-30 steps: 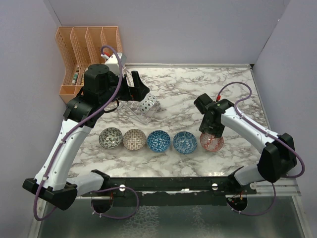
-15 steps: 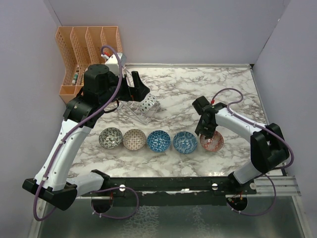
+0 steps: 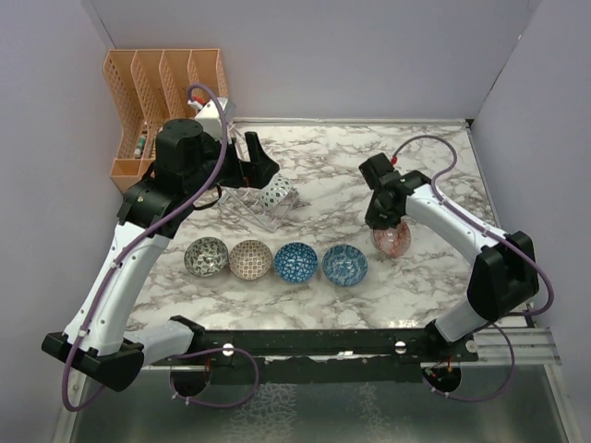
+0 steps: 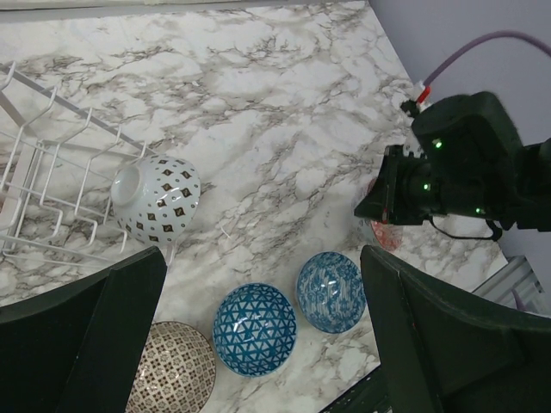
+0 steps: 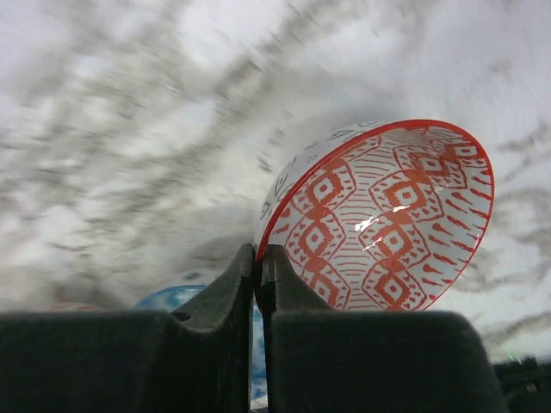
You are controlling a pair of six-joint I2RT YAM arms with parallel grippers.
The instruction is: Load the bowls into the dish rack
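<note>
1. While my right tool (image 5: 258, 258) pinches its rim, the red-patterned bowl (image 5: 379, 224) tilts, white outside, red diamonds inside.
2. It hangs right of four bowls (image 3: 295, 261) in a row; another bowl (image 4: 157, 198) lies sideways in the white wire dish rack (image 4: 52, 172).
3. My left tool (image 3: 261, 160) is spread above that rack.
4. Grey-veined marble surface (image 3: 332, 166); plain pale walls (image 3: 369, 55).

Red bowl (image 5: 379, 219): tilted, perhaps lifted.
Four bowls (image 3: 295, 261): upright row.
Dish rack (image 3: 242, 205): holds patterned bowl (image 4: 157, 198) sideways.
</note>
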